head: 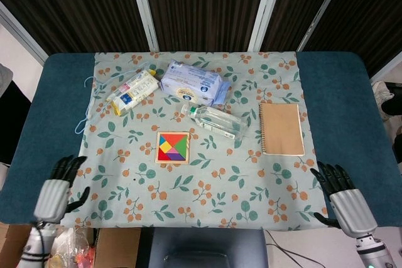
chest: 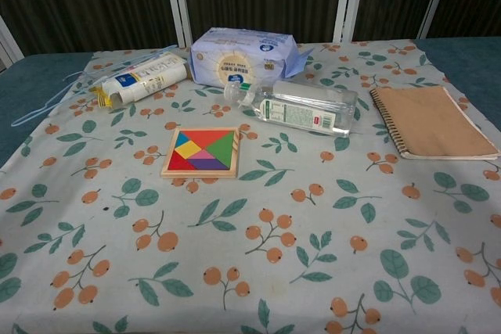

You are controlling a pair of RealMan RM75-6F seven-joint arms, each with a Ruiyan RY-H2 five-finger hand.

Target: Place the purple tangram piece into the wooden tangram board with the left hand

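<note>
The wooden tangram board (head: 173, 147) (chest: 201, 152) lies on the patterned cloth near the middle, filled with coloured pieces. The purple tangram piece (head: 178, 155) (chest: 206, 163) sits flat in the board at its near edge. My left hand (head: 58, 187) is at the near left edge of the table, well away from the board, fingers apart and holding nothing. At the near right edge, my right hand (head: 344, 201) is also empty with fingers spread. Neither hand shows in the chest view.
Behind the board lie a clear plastic bottle (head: 214, 120) (chest: 301, 107), a blue-white wipes pack (head: 193, 83) (chest: 243, 57) and a yellow-white tube pack (head: 132, 91) (chest: 141, 81). A brown spiral notebook (head: 281, 128) (chest: 430, 121) lies to the right. A blue cord (head: 85, 108) trails at the left.
</note>
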